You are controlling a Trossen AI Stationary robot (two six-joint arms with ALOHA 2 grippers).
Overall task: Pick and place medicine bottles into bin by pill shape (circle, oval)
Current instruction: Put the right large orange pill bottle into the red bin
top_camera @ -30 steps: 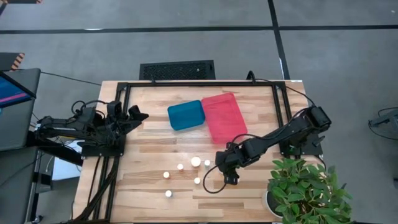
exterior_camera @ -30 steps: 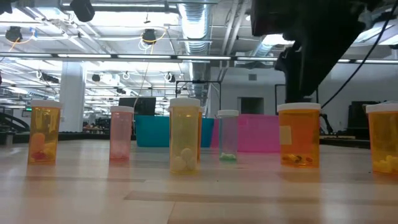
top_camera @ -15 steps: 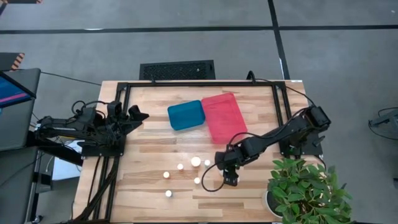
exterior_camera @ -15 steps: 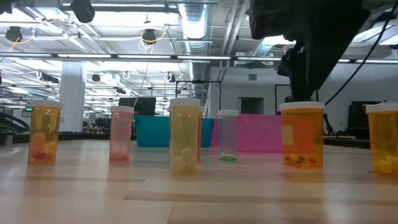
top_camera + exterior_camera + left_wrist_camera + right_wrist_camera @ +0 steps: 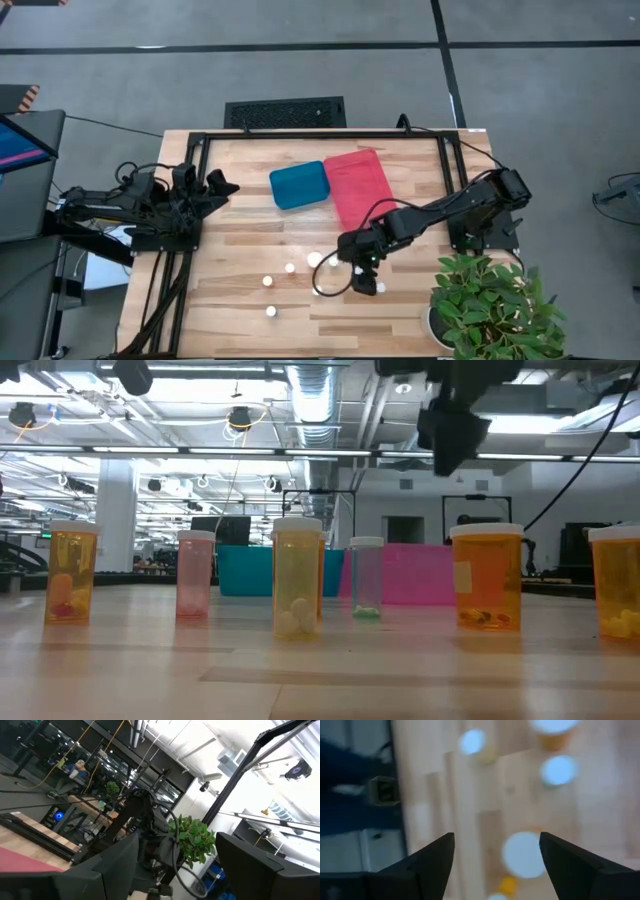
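Several small amber bottles with white caps stand upright on the wooden table, among them one, another and a third. In the low view they stand in a row, with a big orange bottle at the right. My right gripper hangs open and empty above them and shows high up in the low view. Its wrist view looks down on blurred white caps. My left gripper waits, open, at the table's left edge.
A blue bin and a pink bin lie side by side at the table's far middle. A potted plant stands at the near right corner. A black frame runs along the table's far edge.
My right gripper has risen from just over the big orange bottle and gone a little toward the table's left edge. That bottle stays upright on the table, its cap now uncovered in the high view.
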